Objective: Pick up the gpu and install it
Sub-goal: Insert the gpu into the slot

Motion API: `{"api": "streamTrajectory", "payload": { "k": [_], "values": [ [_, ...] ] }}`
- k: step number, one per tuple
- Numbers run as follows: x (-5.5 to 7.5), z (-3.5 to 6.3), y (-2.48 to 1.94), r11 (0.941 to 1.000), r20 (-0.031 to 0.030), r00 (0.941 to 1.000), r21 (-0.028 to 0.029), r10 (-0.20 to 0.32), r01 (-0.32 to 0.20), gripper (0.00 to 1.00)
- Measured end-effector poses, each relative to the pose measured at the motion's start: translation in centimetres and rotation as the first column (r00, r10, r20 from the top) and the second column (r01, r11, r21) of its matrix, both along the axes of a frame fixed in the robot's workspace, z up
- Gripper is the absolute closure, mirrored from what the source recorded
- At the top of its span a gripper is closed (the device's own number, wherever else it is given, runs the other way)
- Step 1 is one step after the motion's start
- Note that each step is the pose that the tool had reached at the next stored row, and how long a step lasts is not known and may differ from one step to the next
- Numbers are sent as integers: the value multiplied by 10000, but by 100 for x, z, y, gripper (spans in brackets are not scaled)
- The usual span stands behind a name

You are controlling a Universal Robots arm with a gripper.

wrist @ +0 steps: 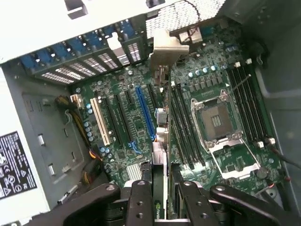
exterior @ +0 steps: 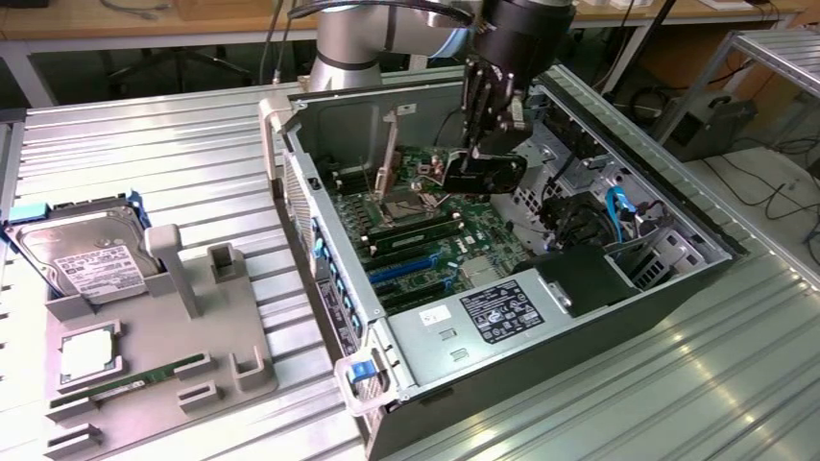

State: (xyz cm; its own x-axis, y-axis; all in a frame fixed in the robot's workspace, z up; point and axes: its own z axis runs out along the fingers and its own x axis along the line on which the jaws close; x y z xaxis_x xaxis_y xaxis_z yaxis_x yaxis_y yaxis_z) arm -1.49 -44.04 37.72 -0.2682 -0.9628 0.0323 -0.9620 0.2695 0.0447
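The gripper (exterior: 493, 134) pinches the gpu (exterior: 477, 174) on edge above the motherboard (exterior: 423, 240), between the blue slot (wrist: 145, 113) and the CPU socket (wrist: 216, 117). The hard drive (exterior: 84, 254) sits well apart at the exterior view's left.

Black gpu (exterior: 485, 173) (pale silvery bracket (wrist: 165, 49)); green motherboard (wrist: 141, 129) with blue and black slots (wrist: 145, 113).

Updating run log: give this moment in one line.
gripper shut on gpu | gpu over motherboard, inside open case | not seated
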Motion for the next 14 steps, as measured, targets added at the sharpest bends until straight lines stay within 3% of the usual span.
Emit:
{"api": "streamTrajectory", "payload": {
  "k": [3, 5, 8, 11, 14],
  "values": [
    [0, -4, 0, 9980, 1, 9980, 2, 631, -631, 74],
    [0, -9, 0, 9937, 1, 9937, 3, 1125, -1125, 74],
    [0, -38, 0, 9811, 1, 9811, 7, 1936, -1936, 74],
    [-30, -96, 0, 9747, 12, 9747, 50, 2235, -2235, 74],
    [-103, -137, -4, 9739, 18, 9739, 60, 2270, -2271, 74]
  ]
}}
